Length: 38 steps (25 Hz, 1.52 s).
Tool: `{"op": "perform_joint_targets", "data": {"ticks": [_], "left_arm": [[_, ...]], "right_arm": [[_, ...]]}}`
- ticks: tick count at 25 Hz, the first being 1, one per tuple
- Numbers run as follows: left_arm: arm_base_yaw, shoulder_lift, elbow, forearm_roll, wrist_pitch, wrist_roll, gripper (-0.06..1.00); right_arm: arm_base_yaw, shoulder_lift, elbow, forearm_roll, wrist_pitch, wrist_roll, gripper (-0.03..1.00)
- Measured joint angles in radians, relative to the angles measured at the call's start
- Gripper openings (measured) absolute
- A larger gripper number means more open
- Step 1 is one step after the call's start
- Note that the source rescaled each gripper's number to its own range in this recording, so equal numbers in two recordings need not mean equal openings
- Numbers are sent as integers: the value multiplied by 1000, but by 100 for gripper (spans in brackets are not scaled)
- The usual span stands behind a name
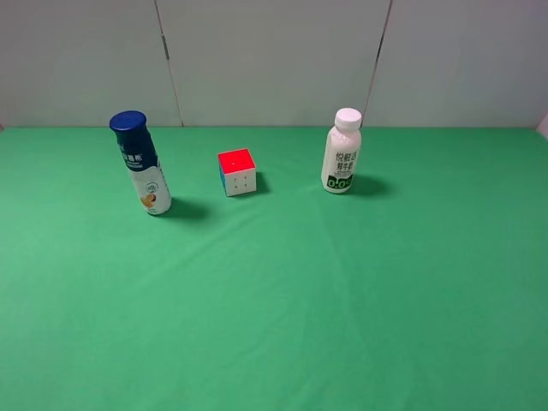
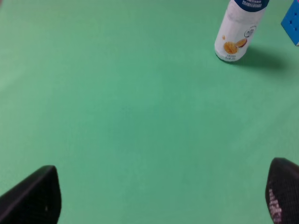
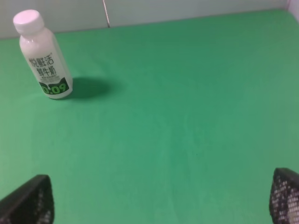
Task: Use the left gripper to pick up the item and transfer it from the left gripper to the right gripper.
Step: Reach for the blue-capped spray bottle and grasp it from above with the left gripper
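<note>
item [image 1: 141,167] stands on table [image 1: 274,300], well ahead of left gripper [image 2: 163,186]. cube [image 1: 237,171] sits near it, on the side toward right gripper [image 3: 161,186]. second bottle [image 1: 342,158] stands well ahead of right gripper, cube between both bottles.

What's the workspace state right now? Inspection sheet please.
Surface: green cloth, smooth.
Job's things: blue-cap bottle standing at the back left, nothing touching it.
Clutter: cube, red face up, back centre; white-cap bottle standing at the back right.
Grippers: left gripper jaws open, empty, well short of the blue-cap bottle; right gripper jaws open, empty.
Cables: nothing seen.
Surroundings: pale wall panels with dark seams behind the cloth.
</note>
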Motion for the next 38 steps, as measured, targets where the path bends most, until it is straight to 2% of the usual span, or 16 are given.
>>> {"op": "perform_joint_targets", "data": {"ticks": [22,25,27,32,38], "left_arm": [[0,0,0,-1,0,0,75],[0,0,0,-1,0,0,90],[0,0,0,-2,0,0,96],[0,63,-55,-7,4,0,99],[0,245,-193,-7,4,1,99]], "right_arm": [[0,0,0,0,0,0,100],[0,0,0,0,0,0,100],[0,0,0,0,0,0,100],[0,0,0,0,0,0,100],[0,0,0,0,0,0,100]]}}
